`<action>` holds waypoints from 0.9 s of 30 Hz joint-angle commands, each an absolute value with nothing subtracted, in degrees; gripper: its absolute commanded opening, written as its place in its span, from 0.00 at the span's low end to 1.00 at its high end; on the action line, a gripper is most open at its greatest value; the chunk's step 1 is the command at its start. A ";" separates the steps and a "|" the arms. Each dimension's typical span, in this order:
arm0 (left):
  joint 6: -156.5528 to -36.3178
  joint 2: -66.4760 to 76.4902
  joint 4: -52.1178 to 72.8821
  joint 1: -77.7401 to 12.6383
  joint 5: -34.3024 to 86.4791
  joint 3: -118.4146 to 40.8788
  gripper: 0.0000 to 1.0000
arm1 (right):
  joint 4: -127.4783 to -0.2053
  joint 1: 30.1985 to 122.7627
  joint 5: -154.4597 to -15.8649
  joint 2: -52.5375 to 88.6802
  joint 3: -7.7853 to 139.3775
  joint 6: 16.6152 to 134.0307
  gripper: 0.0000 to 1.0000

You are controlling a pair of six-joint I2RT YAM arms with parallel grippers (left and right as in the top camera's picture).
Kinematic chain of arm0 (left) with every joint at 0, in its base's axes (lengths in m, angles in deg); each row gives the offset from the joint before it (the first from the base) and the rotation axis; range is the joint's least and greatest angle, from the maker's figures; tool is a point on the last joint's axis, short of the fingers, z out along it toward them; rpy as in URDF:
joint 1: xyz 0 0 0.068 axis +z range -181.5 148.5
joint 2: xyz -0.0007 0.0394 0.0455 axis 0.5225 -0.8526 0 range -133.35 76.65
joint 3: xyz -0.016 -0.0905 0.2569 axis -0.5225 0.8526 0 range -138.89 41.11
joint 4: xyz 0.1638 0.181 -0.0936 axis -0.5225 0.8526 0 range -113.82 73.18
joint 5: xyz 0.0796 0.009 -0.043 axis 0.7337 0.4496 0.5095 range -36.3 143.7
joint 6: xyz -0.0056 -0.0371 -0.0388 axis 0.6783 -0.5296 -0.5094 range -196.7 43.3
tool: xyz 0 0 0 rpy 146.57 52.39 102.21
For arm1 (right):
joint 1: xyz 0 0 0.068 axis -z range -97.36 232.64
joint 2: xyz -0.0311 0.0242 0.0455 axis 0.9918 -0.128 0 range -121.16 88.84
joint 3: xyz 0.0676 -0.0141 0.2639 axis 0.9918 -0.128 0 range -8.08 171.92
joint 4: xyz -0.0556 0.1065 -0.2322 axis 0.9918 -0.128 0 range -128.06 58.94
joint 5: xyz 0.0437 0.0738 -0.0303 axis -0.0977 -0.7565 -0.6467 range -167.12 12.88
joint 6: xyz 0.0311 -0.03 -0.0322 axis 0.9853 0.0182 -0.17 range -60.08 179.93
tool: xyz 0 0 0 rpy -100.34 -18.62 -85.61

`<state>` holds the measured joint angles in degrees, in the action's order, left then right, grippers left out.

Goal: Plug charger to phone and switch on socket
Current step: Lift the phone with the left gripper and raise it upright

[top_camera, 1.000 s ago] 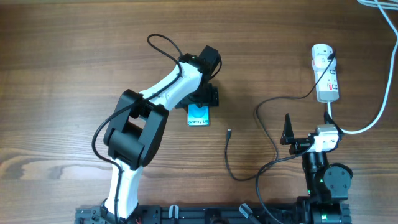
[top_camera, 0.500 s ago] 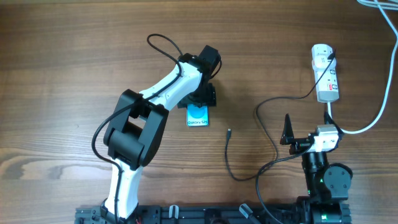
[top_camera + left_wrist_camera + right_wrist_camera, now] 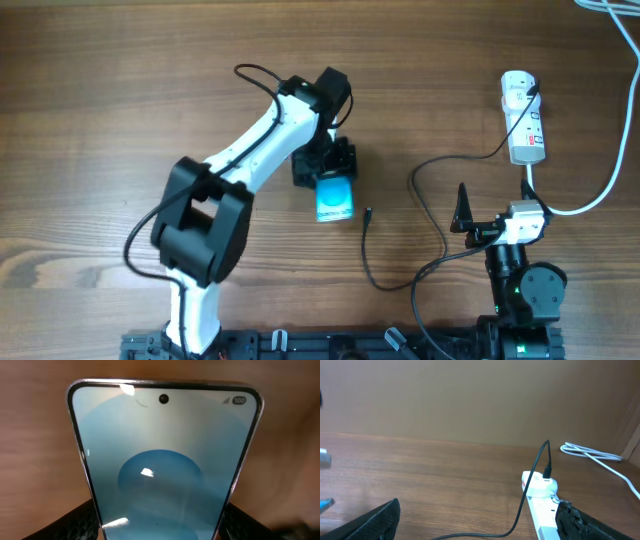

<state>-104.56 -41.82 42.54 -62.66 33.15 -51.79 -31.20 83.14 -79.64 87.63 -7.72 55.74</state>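
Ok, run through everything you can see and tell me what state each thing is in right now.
phone: screen lit, gripped in the left hand, nothing plugged into it.
charger: tip lying free beside the phone, other end plugged into the socket.
socket: charger plugged in; switch position too small to tell.
left hand: shut on the phone.
right hand: open, empty.

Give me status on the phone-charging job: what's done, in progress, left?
Done: the charger looks plugged into the socket at its far end. In hand: the left gripper grips the phone, screen lit. Left: the plug tip lies on the table beside the phone, not inserted. The right gripper sits open and empty. The switch is too small to read, so count it as pending.
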 commanded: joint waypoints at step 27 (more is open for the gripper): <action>-113.67 -37.21 48.10 -41.41 -36.68 -53.41 0.74 | -31.02 83.38 -79.93 88.05 -7.79 55.43 1.00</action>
